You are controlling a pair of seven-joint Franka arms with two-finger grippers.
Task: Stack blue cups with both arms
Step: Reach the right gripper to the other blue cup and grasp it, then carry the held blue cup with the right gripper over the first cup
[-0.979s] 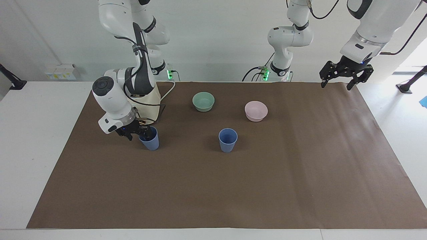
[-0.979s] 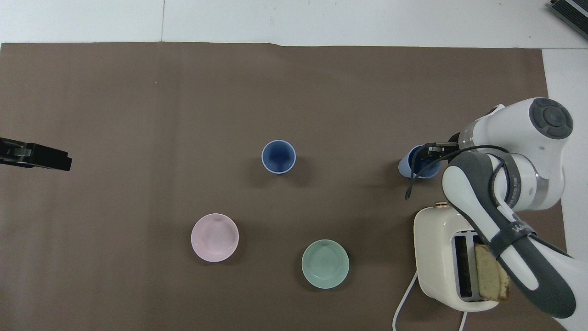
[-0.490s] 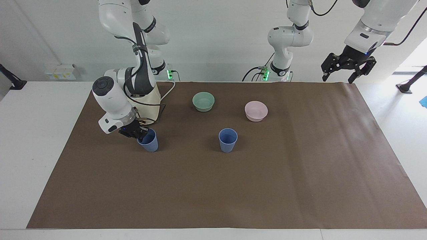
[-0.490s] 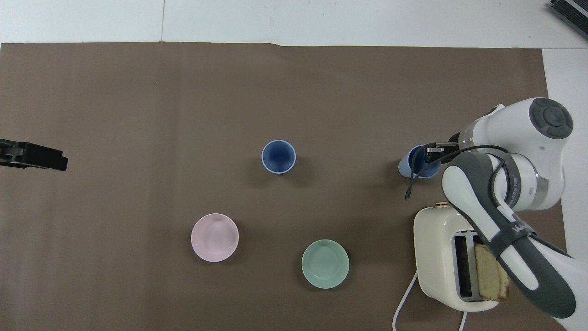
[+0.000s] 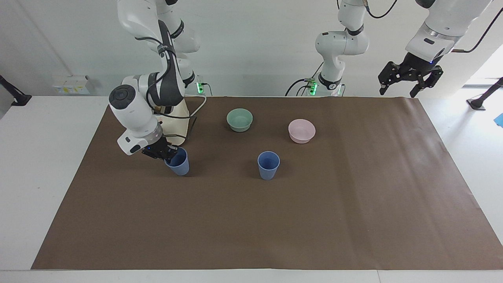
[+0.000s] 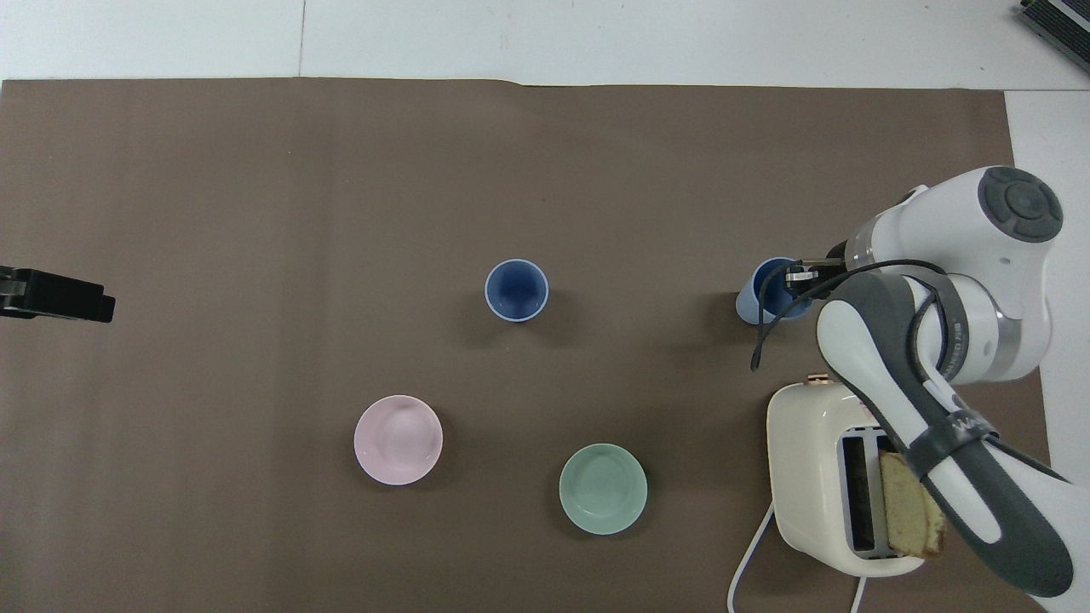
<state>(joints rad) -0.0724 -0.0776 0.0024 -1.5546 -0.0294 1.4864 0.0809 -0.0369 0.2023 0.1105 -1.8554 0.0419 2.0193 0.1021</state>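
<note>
Change: my right gripper (image 5: 169,154) was open around the rim of the held cup (image 5: 178,162) a second ago; now it is pinched tight on that rim, and the cup is still tilted.
Change, left: my left gripper (image 5: 408,80) has gone up higher than it was a second ago.
Right gripper: clamped on the held cup's rim, one finger inside the cup.
Left gripper: wide open, holding nothing, up in the air over the middle of the mat's (image 5: 275,220) side at the left arm's end.
Cups: two, both blue.
Held cup: at the right arm's end of the mat, tilted, just farther from the robots than the toaster (image 6: 817,477).
Free cup: upright, near the middle of the mat, well apart from the held cup.
Bowls: two, one green bowl (image 5: 239,119) and one pink bowl (image 5: 301,130), both nearer to the robots than the free cup.
Toaster: one, with one slice of bread (image 6: 909,516) sticking out.
</note>
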